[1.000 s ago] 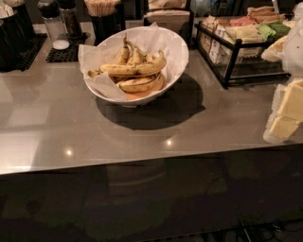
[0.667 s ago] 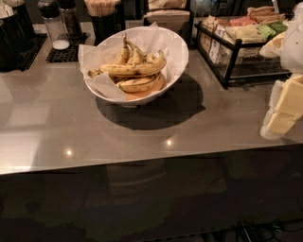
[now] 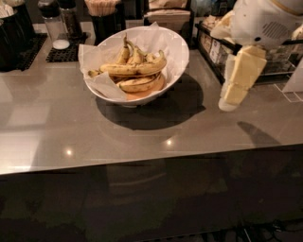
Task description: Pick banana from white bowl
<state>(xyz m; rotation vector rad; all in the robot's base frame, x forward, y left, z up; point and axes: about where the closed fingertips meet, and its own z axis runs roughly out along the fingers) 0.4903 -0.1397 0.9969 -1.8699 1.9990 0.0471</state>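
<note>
The white bowl [image 3: 176,45] stands at the back middle of the grey counter, lined with crinkled white paper and orange-tinted at the bottom. It holds a pile of speckled bananas. The banana [image 3: 135,69], the longest one, lies across the top of the pile, running left to right with dark tips. My gripper [image 3: 228,100] hangs at the right, pale yellow under a white arm housing [image 3: 260,21]. It points down and left and sits well above the counter, about a bowl's width to the right of the bowl, apart from it.
A black wire basket [image 3: 284,66] with packets stands behind the gripper at the back right. Dark containers [image 3: 14,33], a shaker [image 3: 52,23] on a black mat and a cup of sticks [image 3: 102,14] line the back. The counter's front edge [image 3: 151,163] runs across the view.
My gripper has moved left and up from the right edge toward the bowl, and more of the arm now shows at the top right. The bowl and bananas have not moved.
</note>
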